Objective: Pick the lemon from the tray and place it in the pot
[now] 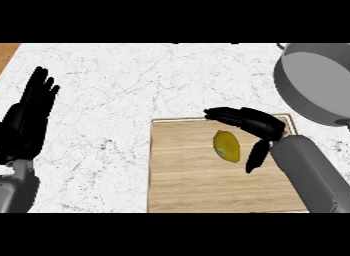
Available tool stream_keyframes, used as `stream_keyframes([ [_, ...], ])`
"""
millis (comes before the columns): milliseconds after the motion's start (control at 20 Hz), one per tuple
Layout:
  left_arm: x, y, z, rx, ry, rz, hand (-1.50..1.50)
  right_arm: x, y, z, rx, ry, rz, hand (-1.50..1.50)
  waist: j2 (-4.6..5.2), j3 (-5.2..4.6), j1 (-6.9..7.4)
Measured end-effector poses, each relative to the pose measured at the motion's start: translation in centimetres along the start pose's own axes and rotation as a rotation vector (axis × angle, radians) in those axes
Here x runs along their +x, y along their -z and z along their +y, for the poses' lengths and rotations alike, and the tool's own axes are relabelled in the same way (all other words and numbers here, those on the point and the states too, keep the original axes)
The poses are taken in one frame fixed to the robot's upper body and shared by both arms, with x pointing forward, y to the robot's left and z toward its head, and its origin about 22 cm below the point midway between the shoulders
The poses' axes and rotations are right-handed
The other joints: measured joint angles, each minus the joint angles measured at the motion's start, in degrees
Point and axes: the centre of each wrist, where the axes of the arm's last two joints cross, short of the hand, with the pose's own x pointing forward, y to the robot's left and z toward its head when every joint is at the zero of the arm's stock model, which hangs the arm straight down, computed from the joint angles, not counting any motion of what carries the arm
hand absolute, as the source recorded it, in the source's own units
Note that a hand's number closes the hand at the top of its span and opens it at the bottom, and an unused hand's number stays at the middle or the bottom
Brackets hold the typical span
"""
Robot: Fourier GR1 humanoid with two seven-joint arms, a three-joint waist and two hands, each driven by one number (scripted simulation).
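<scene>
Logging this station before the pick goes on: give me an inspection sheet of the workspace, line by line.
Surface: white marbled counter; a strip of wood shows at the far left edge.
Job's things: lemon lies on the wooden tray, not yet lifted. Grey pot stands at the far right, apart from the tray, nothing visible inside.
Clutter: nothing seen.
Hands: right hand is over the tray, fingers arched above the lemon and thumb down beside it, not closed on it. Left hand rests open at the left edge, fingers up.
Cables: nothing seen.
Surroundings: nothing seen beyond the counter.
</scene>
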Motion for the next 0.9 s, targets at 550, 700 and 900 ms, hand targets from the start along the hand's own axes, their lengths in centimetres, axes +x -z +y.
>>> stream_keyframes([
  [550,0.0,0.0,0.3,0.003,-0.004,-0.003,0.0,0.5,1.2,0.6,0.017,-0.142,-0.107,1.5,-0.59,-0.58,-0.08],
  [700,-0.2,0.0,0.2,0.002,-0.006,-0.001,0.0,0.5,1.1,0.8,0.009,-0.163,-0.124,1.5,-0.7,-0.63,-0.04],
  [900,-0.2,0.2,0.9,0.015,-0.004,-0.001,0.0,1.1,0.7,1.1,0.001,-0.179,-0.051,1.5,-1.08,-0.72,-0.61],
])
